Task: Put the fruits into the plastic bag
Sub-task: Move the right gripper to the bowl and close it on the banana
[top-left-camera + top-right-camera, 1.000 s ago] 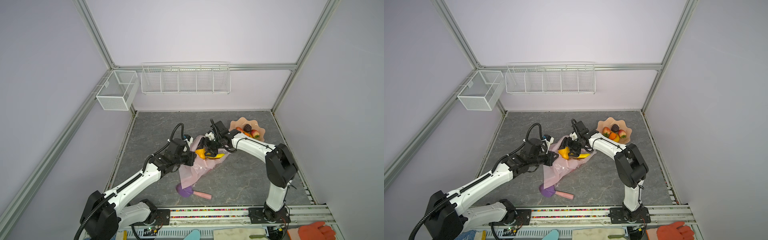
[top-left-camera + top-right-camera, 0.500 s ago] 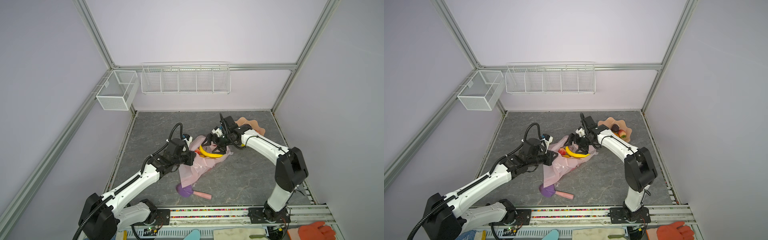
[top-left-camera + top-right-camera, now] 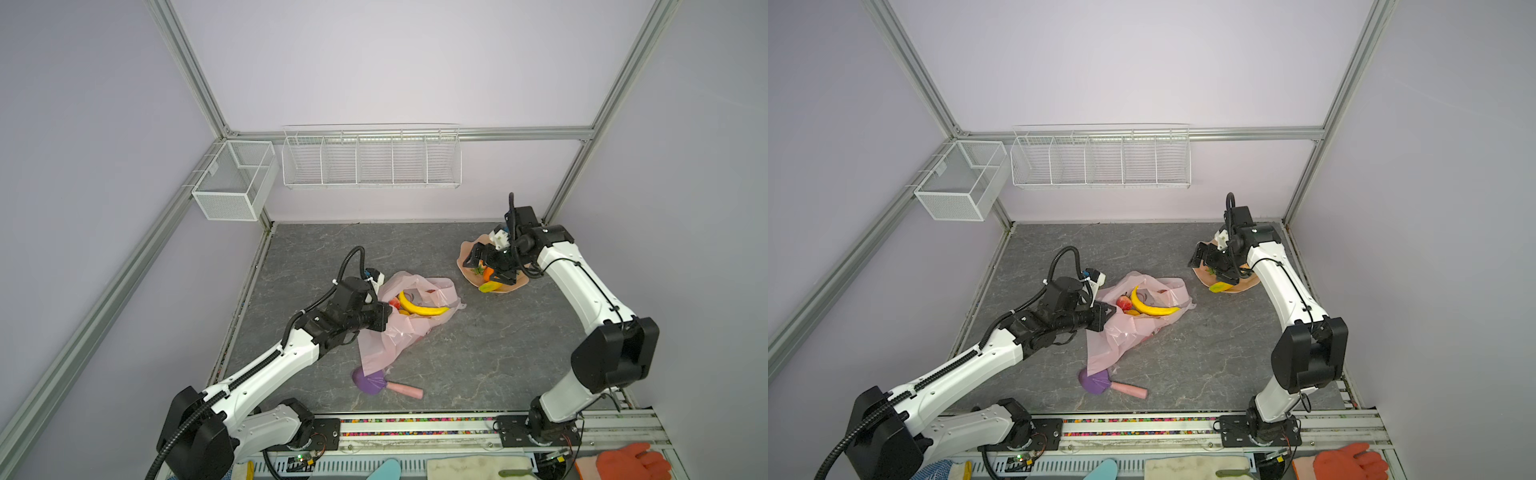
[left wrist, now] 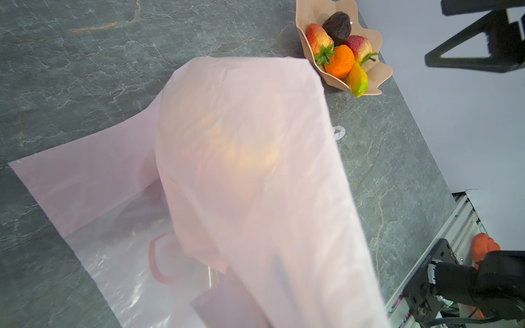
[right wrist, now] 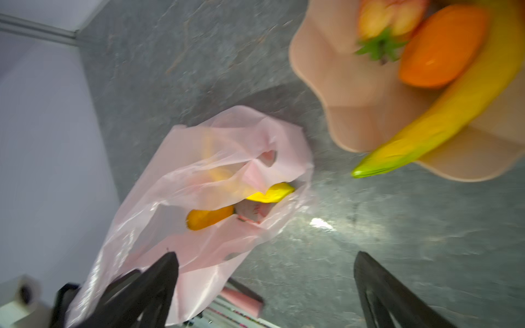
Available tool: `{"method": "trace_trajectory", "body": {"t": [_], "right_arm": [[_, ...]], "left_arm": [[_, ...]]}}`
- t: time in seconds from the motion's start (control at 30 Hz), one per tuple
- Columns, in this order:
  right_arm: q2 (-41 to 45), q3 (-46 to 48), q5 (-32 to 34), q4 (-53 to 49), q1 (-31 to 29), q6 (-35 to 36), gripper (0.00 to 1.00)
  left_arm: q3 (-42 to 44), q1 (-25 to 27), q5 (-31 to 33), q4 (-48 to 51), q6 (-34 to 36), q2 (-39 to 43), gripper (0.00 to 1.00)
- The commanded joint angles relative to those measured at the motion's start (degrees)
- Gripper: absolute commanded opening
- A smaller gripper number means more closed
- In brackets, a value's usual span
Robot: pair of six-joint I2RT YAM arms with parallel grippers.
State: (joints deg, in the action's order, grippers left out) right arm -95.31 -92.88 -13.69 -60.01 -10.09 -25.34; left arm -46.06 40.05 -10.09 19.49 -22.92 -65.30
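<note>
The pale-pink plastic bag [image 3: 399, 336] [image 3: 1129, 332] lies mid-table with its mouth held up. My left gripper [image 3: 384, 321] [image 3: 1106, 315] is shut on the bag's near rim; in the left wrist view the bag's film [image 4: 255, 170] hides its jaws. Inside the bag lie a banana [image 3: 419, 308] [image 3: 1152, 306] and a strawberry [image 3: 1123, 302]. My right gripper [image 3: 484, 269] [image 5: 264, 255] hangs open and empty over the peach bowl [image 3: 464, 272] [image 4: 372, 37]. The bowl holds a banana [image 4: 358, 79], an orange [image 4: 339, 61], two strawberries [image 4: 318, 38] and a dark ball [image 4: 338, 26].
A purple round-headed tool with a pink handle [image 3: 372, 382] lies just in front of the bag. White wire baskets [image 3: 372, 158] hang on the back wall and at the left corner [image 3: 235, 183]. The arms' rail [image 3: 415, 424] runs along the front edge.
My right gripper has pulled away from the bag's mouth to the back right, over the bowl, and opened wider; the banana stays in the bag. The left gripper has kept its hold.
</note>
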Motion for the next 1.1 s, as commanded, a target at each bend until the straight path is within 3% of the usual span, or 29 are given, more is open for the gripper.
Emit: {"method": "trace_trajectory", "body": {"t": [0.0,0.1,0.2,0.47,0.9,1.07], "right_arm": [[-4.51,-1.93,13.32,-5.43,2.48,7.23,0.90],[-6.97,-2.00,15.50,-4.23,3.94,8.09,0.81],[-9.58,-2.22,15.97,-3.25,4.68,8.27,0.81],[-16.09,-3.68,16.47,-1.20,5.77,8.54,0.68],[-25.54,-7.96,19.14,-0.65,6.48,9.86,0.60],[-28.06,-9.63,18.97,0.23,6.55,9.93,0.53]], "left_arm": [[0.25,0.20,0.77,-0.80,-0.13,0.62,0.00],[0.06,0.20,0.77,-0.90,-0.03,0.41,0.00],[-0.30,0.20,0.56,-0.81,0.13,0.05,0.00],[-0.46,0.20,0.60,-0.51,0.33,-0.07,0.00],[-1.17,0.20,0.51,-0.14,0.46,0.09,0.00],[-1.66,0.20,0.50,0.21,0.77,0.06,0.00]]}}
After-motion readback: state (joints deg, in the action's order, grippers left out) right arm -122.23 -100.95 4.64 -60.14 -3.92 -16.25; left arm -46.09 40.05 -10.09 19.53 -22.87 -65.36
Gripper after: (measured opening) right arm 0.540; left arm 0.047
